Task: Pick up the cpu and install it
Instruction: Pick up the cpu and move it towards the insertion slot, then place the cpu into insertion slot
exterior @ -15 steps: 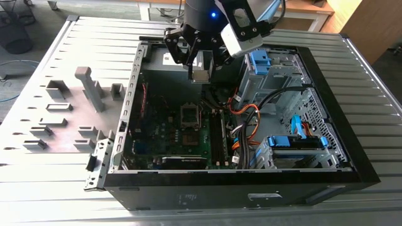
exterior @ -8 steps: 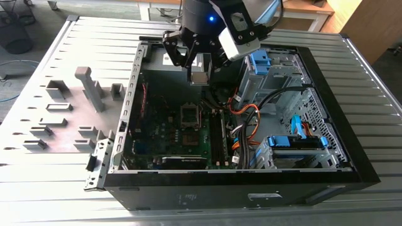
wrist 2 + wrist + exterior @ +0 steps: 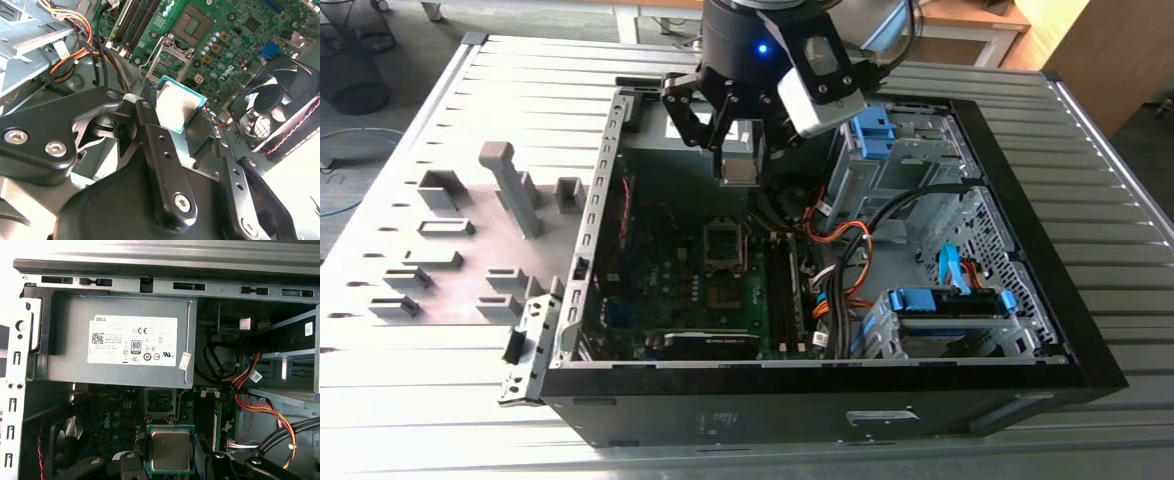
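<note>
jaws clenched on the cpu (image 3: 738, 167), pinched at its edges | cpu hangs inside the open case (image 3: 787, 410), above the socket (image 3: 724, 240), not seated | risk: slight tilt or slip in the grip could land it skewed, bending socket pins

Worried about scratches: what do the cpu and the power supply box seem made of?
The cpu: silvery-grey metal top, dull sheen, on what looks like a green circuit-board rim. The power supply box: likely bare grey sheet metal, matte, with folded edges.

The cpu (image 3: 170, 450) above motherboard (image 3: 674, 275) (inside case (image 3: 720, 415))
</note>
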`<state>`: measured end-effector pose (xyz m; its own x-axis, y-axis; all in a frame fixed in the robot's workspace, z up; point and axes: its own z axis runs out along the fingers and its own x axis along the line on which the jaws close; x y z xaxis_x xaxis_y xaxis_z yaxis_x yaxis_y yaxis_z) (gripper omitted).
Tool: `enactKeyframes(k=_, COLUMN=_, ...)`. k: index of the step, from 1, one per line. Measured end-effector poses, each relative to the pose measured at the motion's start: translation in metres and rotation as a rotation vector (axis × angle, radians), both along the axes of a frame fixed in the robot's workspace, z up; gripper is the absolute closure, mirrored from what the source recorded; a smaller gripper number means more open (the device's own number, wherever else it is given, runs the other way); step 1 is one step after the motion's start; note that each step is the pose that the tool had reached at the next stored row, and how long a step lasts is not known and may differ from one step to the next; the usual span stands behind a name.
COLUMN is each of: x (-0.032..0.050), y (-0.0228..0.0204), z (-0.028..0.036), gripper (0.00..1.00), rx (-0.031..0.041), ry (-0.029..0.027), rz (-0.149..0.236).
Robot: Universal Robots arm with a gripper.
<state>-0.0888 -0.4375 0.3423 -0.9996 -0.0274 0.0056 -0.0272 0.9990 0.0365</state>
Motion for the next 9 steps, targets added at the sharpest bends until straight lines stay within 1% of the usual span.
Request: enactKeyframes(k=9, x=-0.0001, y=0.0, z=-0.0005, gripper=0.53, rx=0.0, ry=0.0, rz=0.0)
